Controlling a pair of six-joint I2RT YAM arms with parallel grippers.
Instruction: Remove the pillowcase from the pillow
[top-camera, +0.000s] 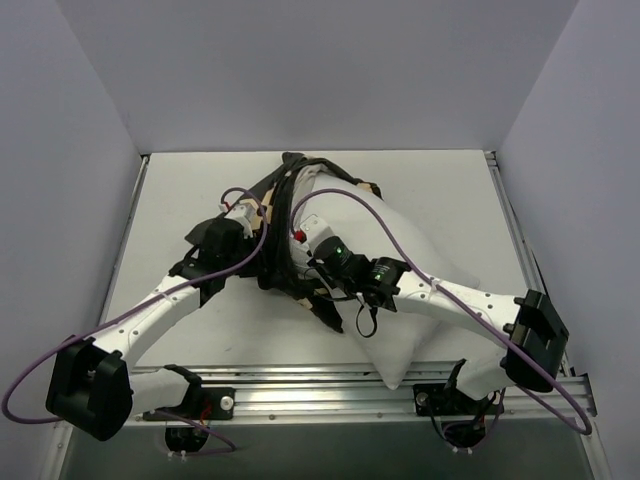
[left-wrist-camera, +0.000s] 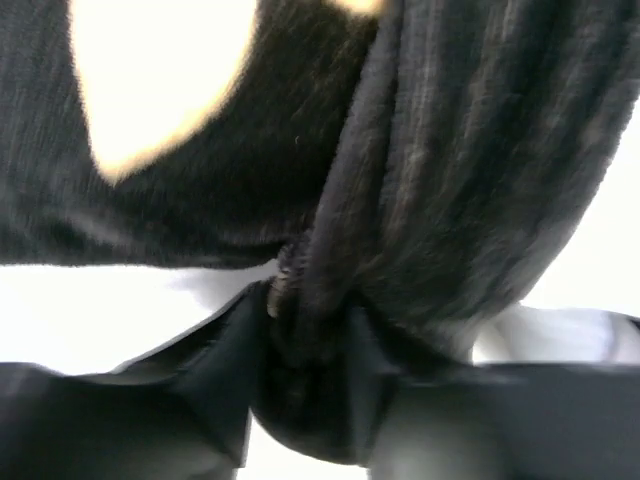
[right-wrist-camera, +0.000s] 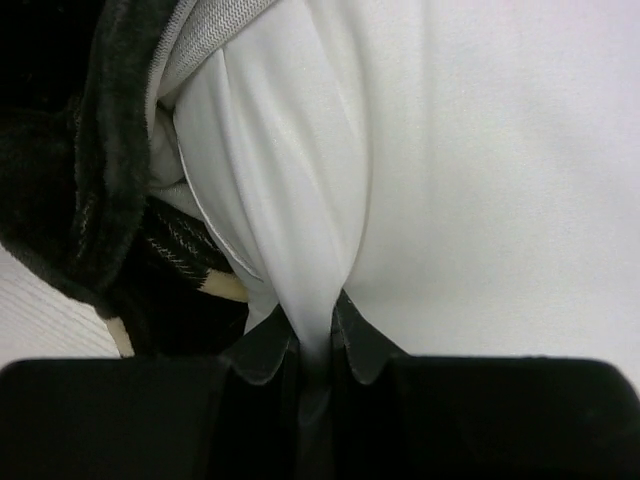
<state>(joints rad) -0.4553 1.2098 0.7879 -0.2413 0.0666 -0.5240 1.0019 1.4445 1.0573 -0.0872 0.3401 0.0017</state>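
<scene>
Left hand (left-wrist-camera: 305, 335) pinches a bunched fold of the pillowcase (left-wrist-camera: 450, 150), jaws closed on it. Right hand (right-wrist-camera: 313, 335) is clamped tight on a ridge of the pillow (right-wrist-camera: 480, 180), just beside the pillowcase, which is gathered round the pillow's far end on the tabletop (top-camera: 180, 190).

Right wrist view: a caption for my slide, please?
Right gripper pinching a fold of the white pillow, pillowcase bunched alongside.

No text, label, brand or number can be read.
</scene>
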